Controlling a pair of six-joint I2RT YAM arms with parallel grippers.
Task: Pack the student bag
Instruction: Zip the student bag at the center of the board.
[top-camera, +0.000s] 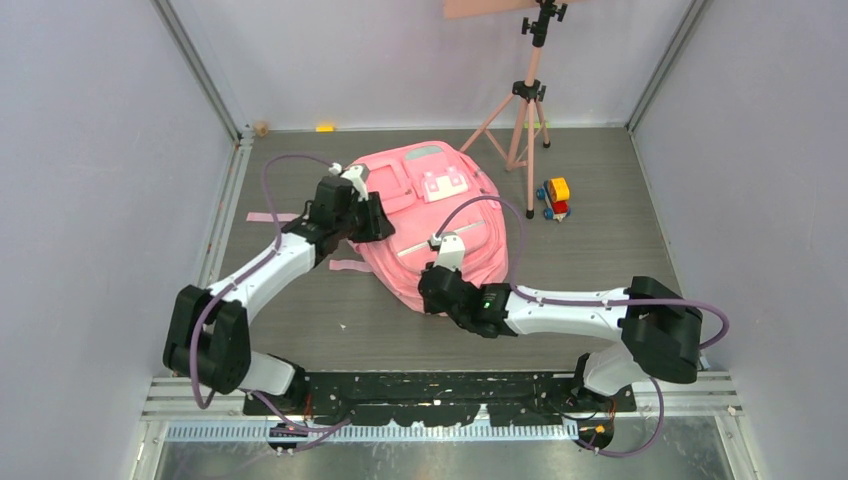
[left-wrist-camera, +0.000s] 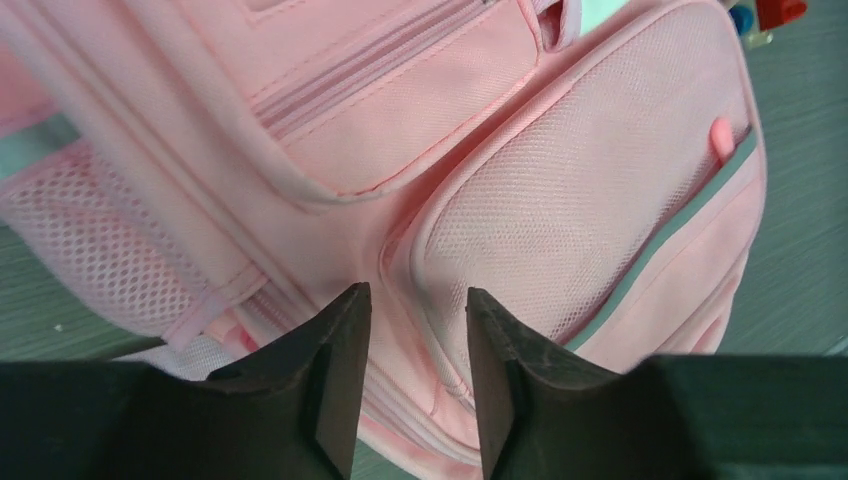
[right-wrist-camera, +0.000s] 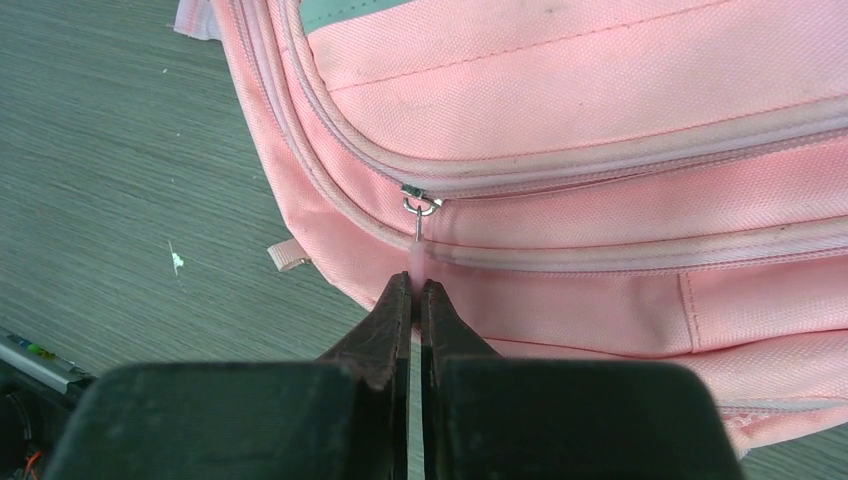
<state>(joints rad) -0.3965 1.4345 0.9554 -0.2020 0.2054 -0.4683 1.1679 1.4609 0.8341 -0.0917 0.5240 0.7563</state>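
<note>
The student bag (top-camera: 425, 205) is a large pink backpack lying flat in the middle of the table, front pockets up. My left gripper (top-camera: 385, 222) is at the bag's left side. In the left wrist view its jaws stand partly closed (left-wrist-camera: 415, 300) with nothing held between them. My right gripper (top-camera: 432, 285) is at the bag's near edge. In the right wrist view it (right-wrist-camera: 415, 285) is shut on the pink zipper pull (right-wrist-camera: 416, 258) of a closed zip on the bag (right-wrist-camera: 600, 90).
A small colourful toy vehicle (top-camera: 554, 198) stands right of the bag, and part of it shows in the left wrist view (left-wrist-camera: 765, 14). A pink tripod (top-camera: 527, 110) stands behind it. Pink tape strips (top-camera: 270, 217) lie on the table to the left. Walls enclose three sides.
</note>
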